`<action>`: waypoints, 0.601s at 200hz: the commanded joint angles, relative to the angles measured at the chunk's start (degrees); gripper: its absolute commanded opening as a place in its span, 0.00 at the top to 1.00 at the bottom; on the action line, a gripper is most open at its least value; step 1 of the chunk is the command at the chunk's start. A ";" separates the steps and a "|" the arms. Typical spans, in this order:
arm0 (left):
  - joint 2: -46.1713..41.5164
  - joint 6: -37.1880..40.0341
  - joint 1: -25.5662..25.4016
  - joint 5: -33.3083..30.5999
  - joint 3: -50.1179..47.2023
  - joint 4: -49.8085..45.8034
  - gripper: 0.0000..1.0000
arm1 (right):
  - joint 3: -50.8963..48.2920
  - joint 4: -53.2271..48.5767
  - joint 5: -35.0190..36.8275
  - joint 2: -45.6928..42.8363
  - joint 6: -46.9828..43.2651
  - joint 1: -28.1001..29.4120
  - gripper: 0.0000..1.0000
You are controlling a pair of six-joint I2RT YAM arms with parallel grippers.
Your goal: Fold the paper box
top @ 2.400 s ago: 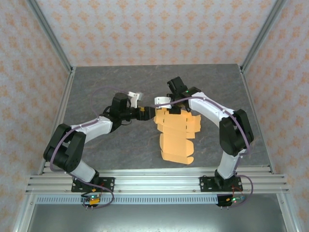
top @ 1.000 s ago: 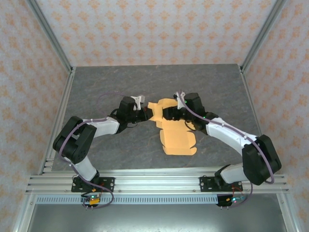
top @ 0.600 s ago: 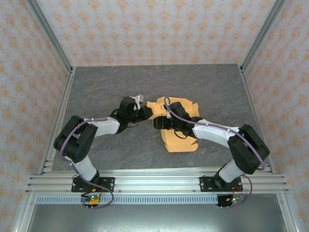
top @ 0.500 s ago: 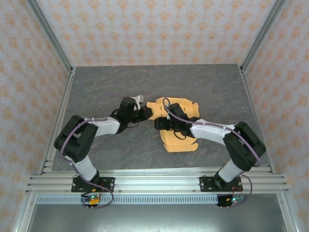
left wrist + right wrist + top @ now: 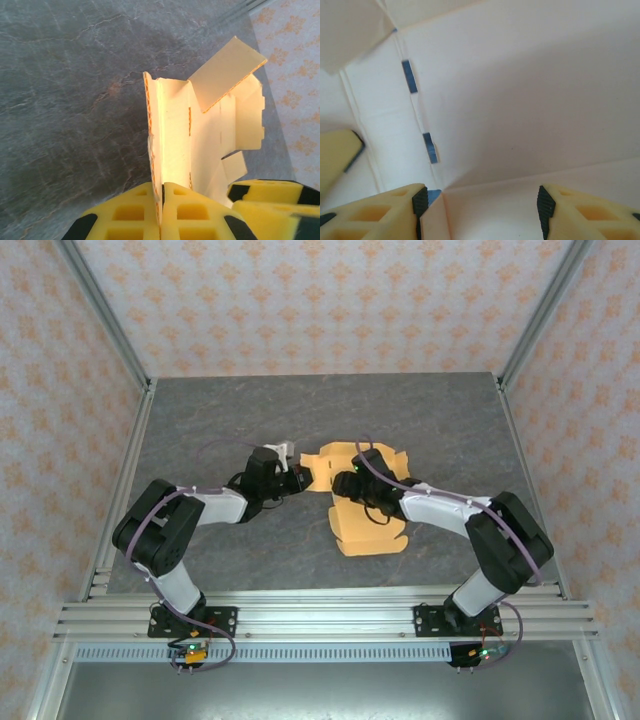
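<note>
The paper box is an orange-yellow cardboard cut-out lying mid-table, its far flaps raised. My left gripper is at its left edge. In the left wrist view that gripper is shut on an upright cardboard edge of the paper box. My right gripper sits low over the cut-out's left middle. Seen from the right wrist, the right gripper stands open, its fingers spread over a pale panel of the paper box with a small flap beside the left finger.
The grey stone-pattern table is walled by metal posts and patterned panels. A rail carries both arm bases along the near edge. The right gripper's yellow finger is close beside the left gripper in the left wrist view.
The right arm moved its gripper slightly toward the near side. The cut-out's far flaps rose and shifted. The left gripper took hold of the edge.
</note>
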 commanded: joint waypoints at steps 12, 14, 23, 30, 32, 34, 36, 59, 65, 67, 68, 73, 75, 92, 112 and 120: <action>-1.28 3.47 -1.37 -3.93 -2.99 7.30 1.00 | -1.11 3.20 -4.52 -6.02 20.31 -1.35 0.38; -1.32 3.57 -1.50 -4.12 -3.13 7.41 1.00 | -1.06 3.28 -4.34 -6.36 21.71 -1.34 0.38; -1.62 4.42 -2.03 -4.96 -3.74 8.15 1.00 | -1.08 4.67 -3.56 -7.85 25.98 -1.40 0.37; -1.90 5.04 -2.48 -5.71 -4.08 8.42 1.00 | -1.27 5.83 -2.36 -8.85 29.45 -1.40 0.37; -1.94 5.17 -2.57 -5.88 -4.15 8.44 1.00 | -1.34 5.98 -1.86 -9.13 30.47 -1.40 0.36; -2.02 5.33 -2.66 -6.03 -4.21 8.50 1.00 | -1.31 5.97 -1.23 -9.44 31.72 -1.40 0.36; -2.10 5.50 -2.75 -6.18 -4.31 8.59 1.00 | -1.31 5.84 -0.61 -9.65 32.56 -1.40 0.36; -3.15 6.58 -3.70 -7.79 -5.84 10.56 1.00 | 0.63 2.07 5.76 -10.55 45.47 -1.55 0.30; -3.35 7.12 -4.00 -8.34 -6.17 10.96 1.00 | 1.57 1.40 6.53 -10.02 46.83 -1.78 0.29; -3.47 7.27 -4.07 -8.52 -6.30 11.05 1.00 | 1.90 1.14 6.67 -9.86 47.12 -1.89 0.29; -3.50 7.34 -4.14 -8.56 -6.33 11.11 1.00 | 2.29 0.90 6.77 -9.52 47.57 -1.96 0.28; -3.54 7.70 -4.36 -9.00 -6.58 11.39 1.00 | 3.13 -0.04 7.13 -8.96 48.66 -2.09 0.28; -3.60 7.81 -4.42 -9.12 -6.68 11.57 1.00 | 3.58 -0.70 7.28 -8.54 49.36 -2.14 0.28; -3.85 8.02 -4.82 -9.70 -7.31 12.50 1.00 | 7.68 -5.58 5.53 -4.82 53.05 -3.39 0.26; -4.62 8.81 -5.26 -10.59 -8.85 14.97 1.00 | 11.34 -10.17 4.25 -1.32 55.63 -4.55 0.25; -4.91 9.93 -5.49 -10.94 -9.46 15.74 1.00 | 12.97 -12.40 5.39 -0.31 55.46 -4.68 0.24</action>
